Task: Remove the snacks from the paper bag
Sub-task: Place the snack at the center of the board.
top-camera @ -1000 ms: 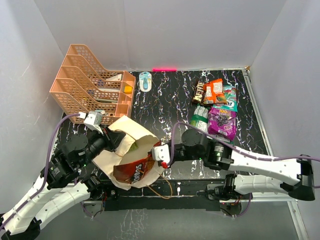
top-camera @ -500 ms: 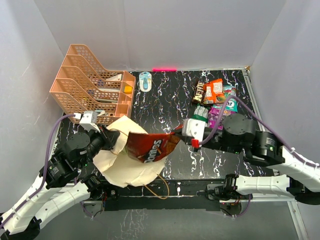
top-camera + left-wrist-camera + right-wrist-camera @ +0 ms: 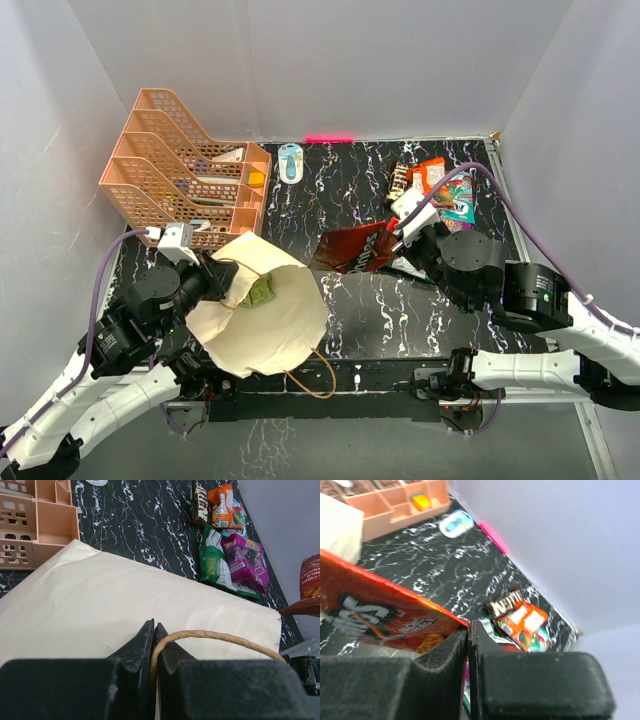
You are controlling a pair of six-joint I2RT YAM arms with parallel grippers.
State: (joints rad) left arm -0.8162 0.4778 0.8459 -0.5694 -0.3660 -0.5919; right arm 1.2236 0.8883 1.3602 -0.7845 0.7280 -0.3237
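Paper bag (image 3: pixel 268 325): large, beige kraft, crumpled, slumped at 7 o'clock on the counter.
Cord handle (image 3: pixel 215 636): thin brown loop, pinched in the closed left tool (image 3: pixel 153 628).
Green packet (image 3: pixel 262 291): small, showing in the bag's opening.
Chip bag (image 3: pixel 355 248): dark red-brown foil, tilted, near the counter's middle, clamped at its edge by the right tool (image 3: pixel 468 631).
Removed snacks: a touching cluster at 2 o'clock on the counter, with a brown packet (image 3: pixel 200 502), orange packet (image 3: pixel 222 507), green-white packet (image 3: pixel 212 560) and purple pouch (image 3: pixel 247 560).
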